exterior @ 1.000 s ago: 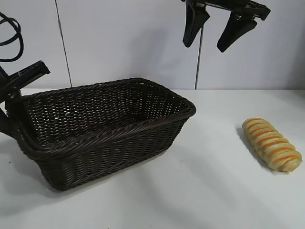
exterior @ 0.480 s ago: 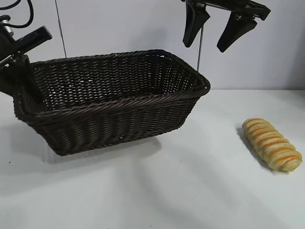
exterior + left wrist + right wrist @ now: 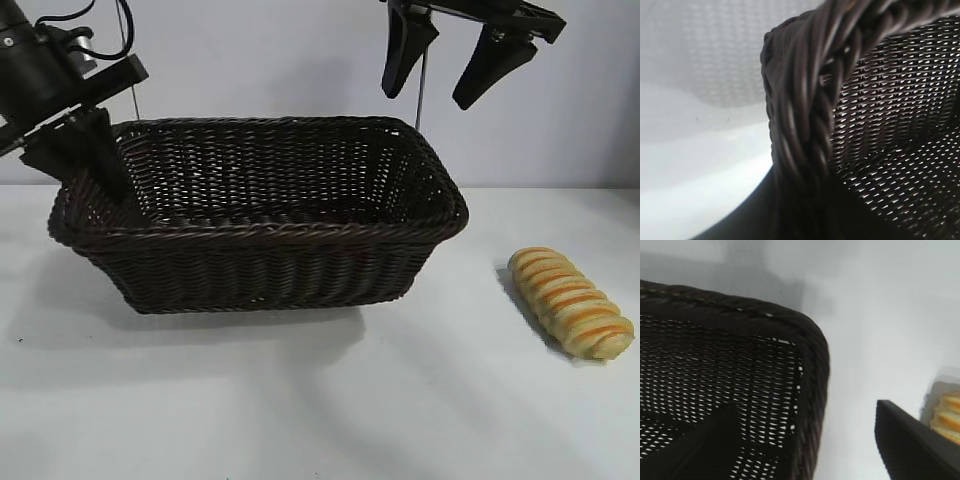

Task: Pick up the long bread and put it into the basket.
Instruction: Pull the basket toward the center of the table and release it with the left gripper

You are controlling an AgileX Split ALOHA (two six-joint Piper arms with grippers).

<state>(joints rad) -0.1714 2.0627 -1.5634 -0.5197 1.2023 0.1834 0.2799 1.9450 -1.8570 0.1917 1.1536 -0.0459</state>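
The long bread (image 3: 571, 302), pale yellow with orange stripes, lies on the white table at the right, apart from everything else. The dark woven basket (image 3: 270, 228) sits level left of centre. My left gripper (image 3: 95, 165) is shut on the braided rim (image 3: 805, 100) at the basket's left end. The basket seems held just off the table, with its shadow beneath it. My right gripper (image 3: 428, 98) hangs open high above the basket's right end, holding nothing. In the right wrist view, the basket corner (image 3: 810, 350) lies between its fingers, and the bread (image 3: 946, 415) shows at the edge.
The white table (image 3: 400, 400) stretches bare in front of the basket and between the basket and the bread. A pale wall with a thin vertical seam stands behind.
The left gripper has risen and swung right with the basket's end in its grip. The basket went from tilted at the left to level and nearer the bread. The right arm stayed still.
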